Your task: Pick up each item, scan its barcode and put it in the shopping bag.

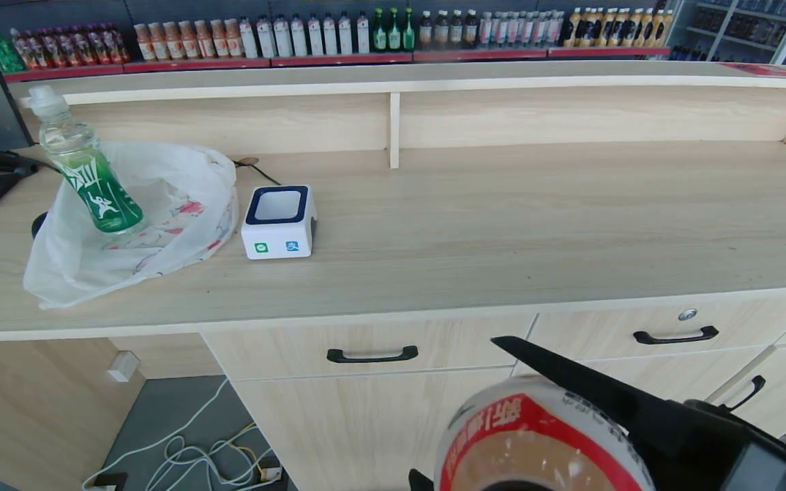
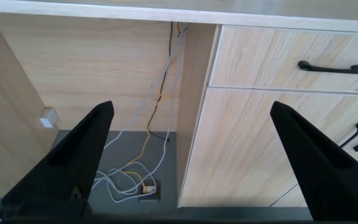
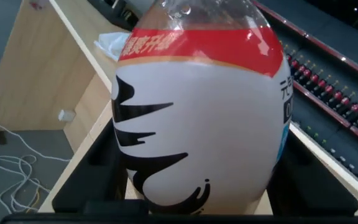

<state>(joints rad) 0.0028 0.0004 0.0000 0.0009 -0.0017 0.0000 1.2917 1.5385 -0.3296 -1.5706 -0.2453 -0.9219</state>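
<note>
The right gripper (image 1: 458,409) is low at the near right, in front of the cabinet drawers (image 1: 379,348), with its black fingers closed around a bottle (image 1: 543,436) that has a white label and a red band. The bottle is seen almost end-on. Its long axis runs up toward the head camera, with the clear brownish end nearest. That end is the cap end.

On the counter (image 1: 502,218), a white shopping bag (image 1: 181,198) lies crumpled at the far left. A green-labelled bottle (image 1: 86,167) stands in it, leaning with its white cap toward the far left and its base down in the bag. Just right of the bag sits a white scanner (image 1: 278,221) with a blue-rimmed window facing up.

The left gripper (image 2: 191,106) is below counter level, facing the cabinet front. Its fingers are spread wide with nothing between them. Cables (image 2: 135,180) lie on the floor beyond.
</note>
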